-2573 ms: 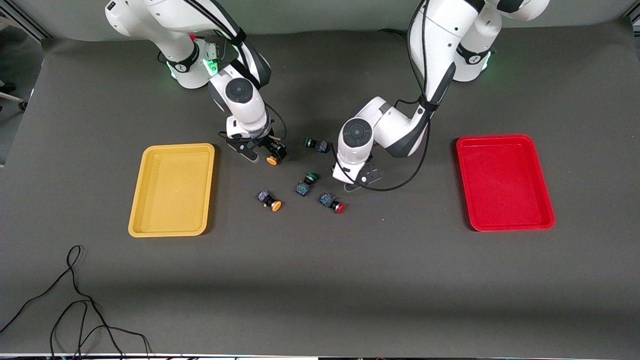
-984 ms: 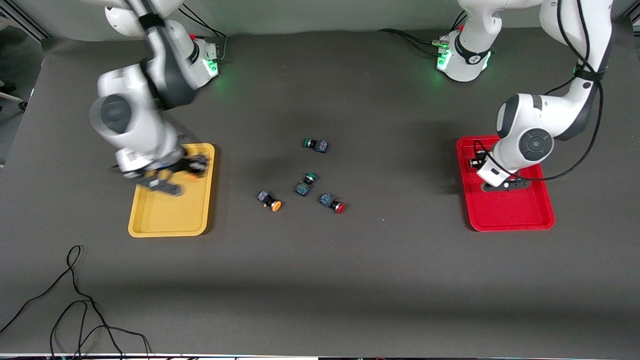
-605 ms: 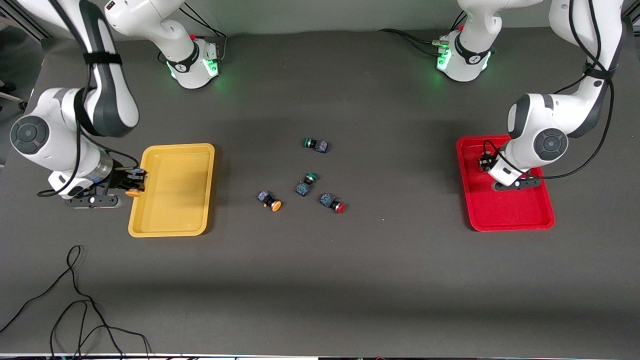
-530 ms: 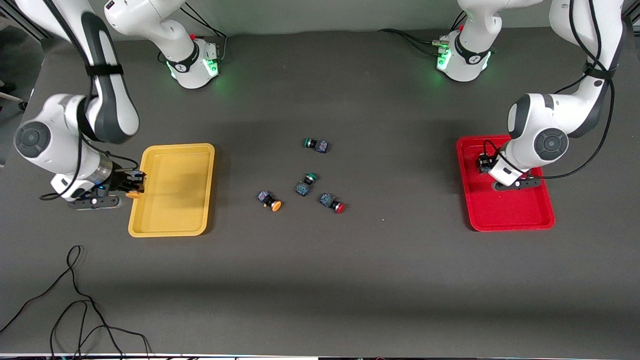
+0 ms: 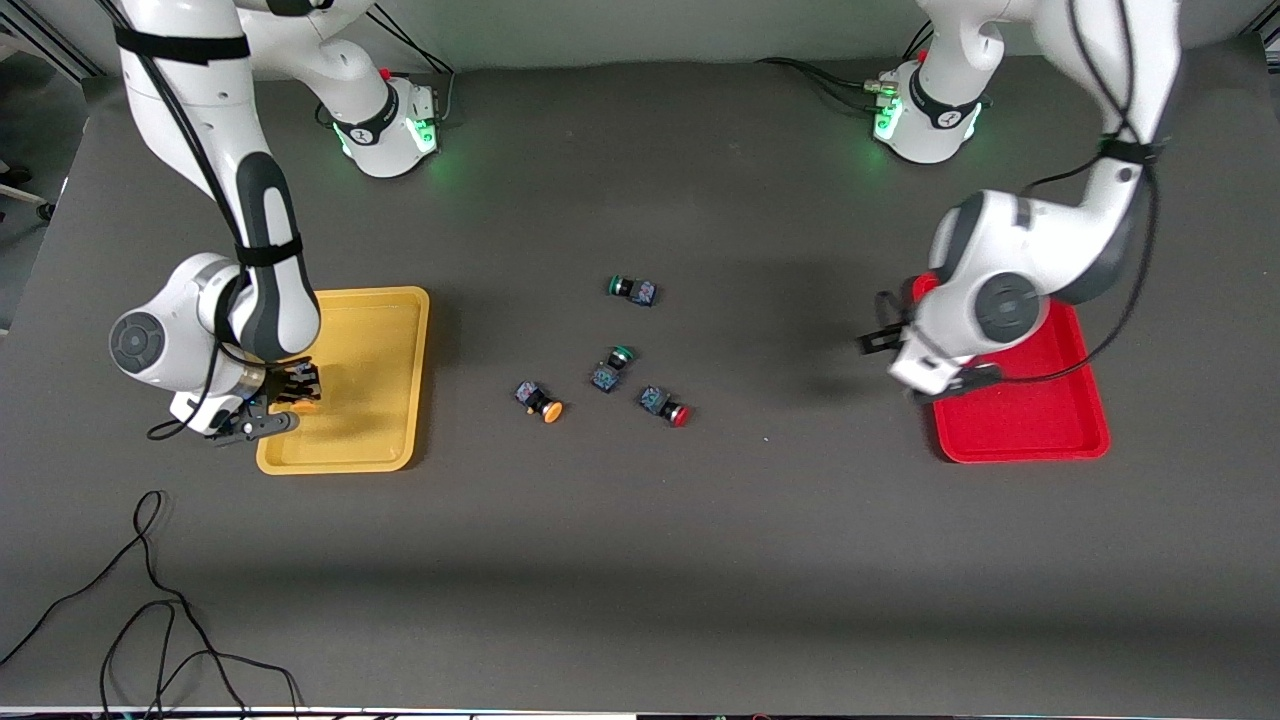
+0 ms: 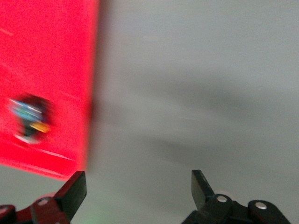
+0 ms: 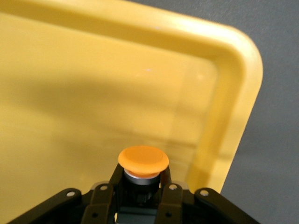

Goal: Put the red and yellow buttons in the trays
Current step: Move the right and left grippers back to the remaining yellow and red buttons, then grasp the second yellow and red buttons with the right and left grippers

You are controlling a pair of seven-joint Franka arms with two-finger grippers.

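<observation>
Jaws of right gripper (image 7: pixel 142 186) clamp orange-capped push button (image 7: pixel 143 161) over mustard-yellow plastic tray (image 5: pixel 385 330); left gripper (image 6: pixel 140 191) jaws apart beside red plastic tray (image 5: pixel 1050 420) — one button (image 6: pixel 29 119) inside. Left on worktop — red-capped button (image 5: pixel 666 405), second orange-capped button (image 5: pixel 540 400), two green-capped buttons.

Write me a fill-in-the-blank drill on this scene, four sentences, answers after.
1. The right gripper holds a button with a ___ cap.
2. That button is over the ___ tray.
3. The left gripper has its fingers ___.
4. In the left wrist view a button lies in the ___ tray.

Answers: yellow; yellow; open; red
</observation>
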